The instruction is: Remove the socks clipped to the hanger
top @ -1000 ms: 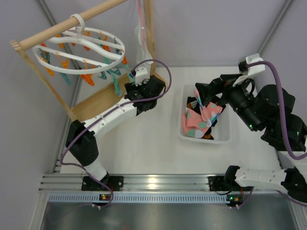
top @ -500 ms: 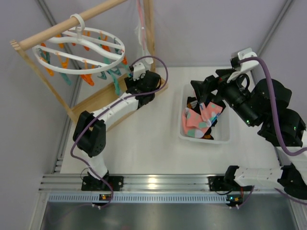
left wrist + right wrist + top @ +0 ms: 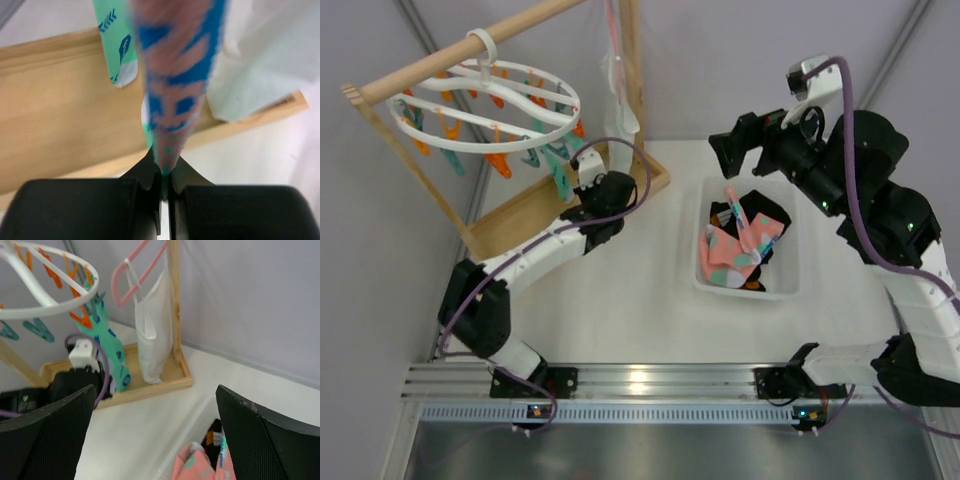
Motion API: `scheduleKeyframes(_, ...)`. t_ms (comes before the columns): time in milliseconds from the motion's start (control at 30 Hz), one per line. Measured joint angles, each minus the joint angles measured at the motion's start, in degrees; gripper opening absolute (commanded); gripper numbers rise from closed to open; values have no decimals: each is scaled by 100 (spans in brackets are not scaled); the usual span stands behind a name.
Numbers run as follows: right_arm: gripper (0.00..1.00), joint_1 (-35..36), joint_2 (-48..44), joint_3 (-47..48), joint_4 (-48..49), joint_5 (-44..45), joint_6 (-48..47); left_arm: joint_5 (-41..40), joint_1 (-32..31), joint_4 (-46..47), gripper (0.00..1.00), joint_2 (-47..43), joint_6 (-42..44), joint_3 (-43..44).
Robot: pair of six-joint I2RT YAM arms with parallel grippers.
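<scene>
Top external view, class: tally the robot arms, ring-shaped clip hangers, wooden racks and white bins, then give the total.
Robot arms (left arm, right arm): 2
Ring-shaped clip hanger: 1
Wooden rack: 1
White bin: 1
Total: 5

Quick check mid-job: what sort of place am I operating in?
Probably a lab test cell staged as a laundry corner: plain grey walls, a clip hanger on a wooden rail frame, and a white bin of socks.

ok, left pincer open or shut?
Shut. The left pincer clamps the lower end of the hanging sock; jaws pressed onto it.
</scene>
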Motion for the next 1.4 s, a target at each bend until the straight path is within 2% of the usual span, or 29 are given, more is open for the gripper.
scheduleKeyframes(100,98,-369,678,1010,-151,-745,330,144,-295,94,0,-1097,4,-835)
scheduleKeyframes(233,95,-409,1714,2306,-105,-1805,846,435,-621,398,0,-2345,35,-1602)
scheduleKeyframes(467,91,-160,2920,2514,179,-2745,1432,1040,-654,612,0,-3952,210,-2879)
scheduleKeyframes(667,88,2,3622,2514,538,-3165,1718,1381,-654,535,0,-4780,363,-3182)
scheduleKeyframes(800,85,227,3877,2518,844,-3088,1812,1545,-654,490,0,-4811,452,-3180)
scheduleKeyframes(967,79,688,4085,2520,1099,-2295,1744,1497,-680,131,0,-4170,601,-2798)
scheduleKeyframes(1167,73,828,4229,2520,1130,-1266,1537,883,-1139,-9,0,-3585,1003,-2236)
scheduleKeyframes(1400,70,839,4553,2671,1165,-726,1228,107,-1779,-13,0,-2990,1593,-1788)
